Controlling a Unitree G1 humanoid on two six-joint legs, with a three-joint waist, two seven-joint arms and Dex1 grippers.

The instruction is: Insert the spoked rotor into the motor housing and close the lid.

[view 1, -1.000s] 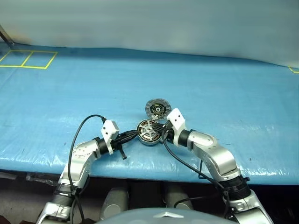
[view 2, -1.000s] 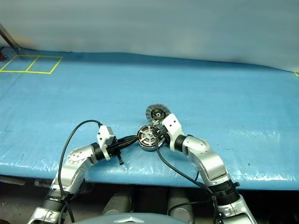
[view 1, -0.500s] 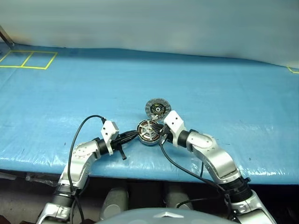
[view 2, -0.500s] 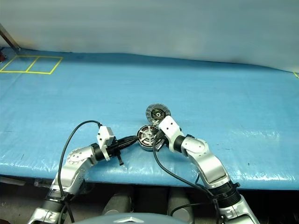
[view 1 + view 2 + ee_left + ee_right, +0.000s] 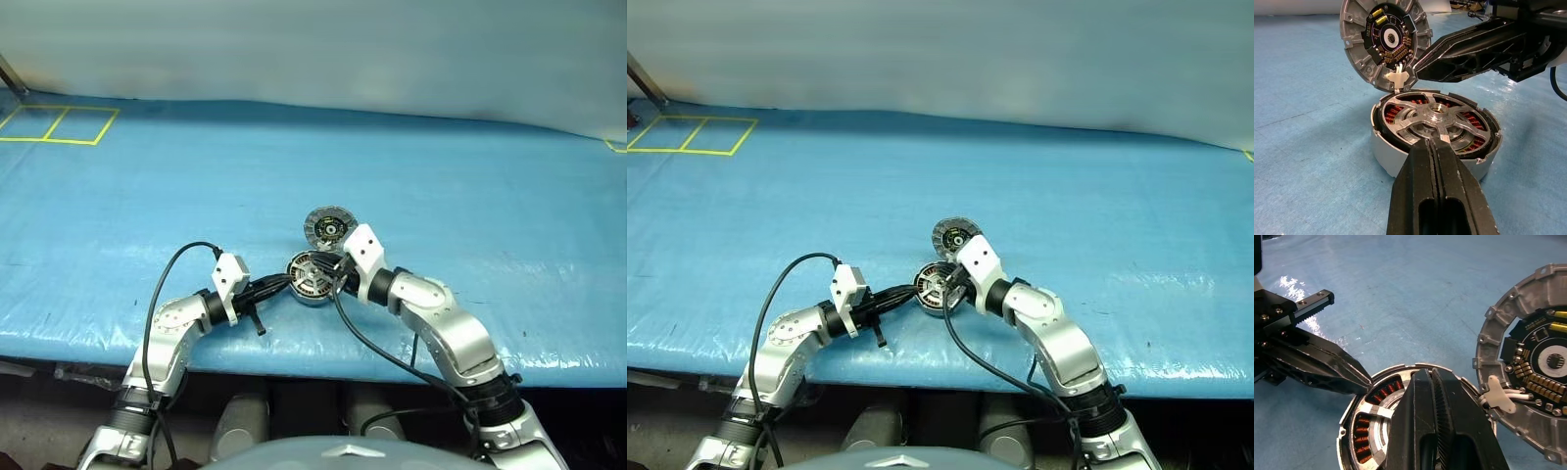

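Note:
The motor housing (image 5: 312, 277) sits on the blue table near its front edge, copper windings showing around its ring. The silver spoked rotor (image 5: 1434, 119) lies inside it. Just behind it, the lid (image 5: 329, 225) stands tilted up, its dark inner face (image 5: 1387, 38) towards me; a white connector (image 5: 1397, 78) with thin wires joins it to the housing. My left gripper (image 5: 287, 282) is shut and empty, tips at the housing's left rim (image 5: 1432, 142). My right gripper (image 5: 331, 264) is shut and empty, hovering over the housing's right side (image 5: 1430, 374), close to the lid's lower edge.
The blue sheet covers the whole table (image 5: 470, 196), with its front edge (image 5: 323, 348) close behind my wrists. Yellow taped squares (image 5: 59, 124) mark the far left corner. Black cables (image 5: 171, 269) loop off both wrists.
My right gripper has lifted a little and shifted left over the housing, towards the lid's base. The left gripper, housing and lid have stayed put.

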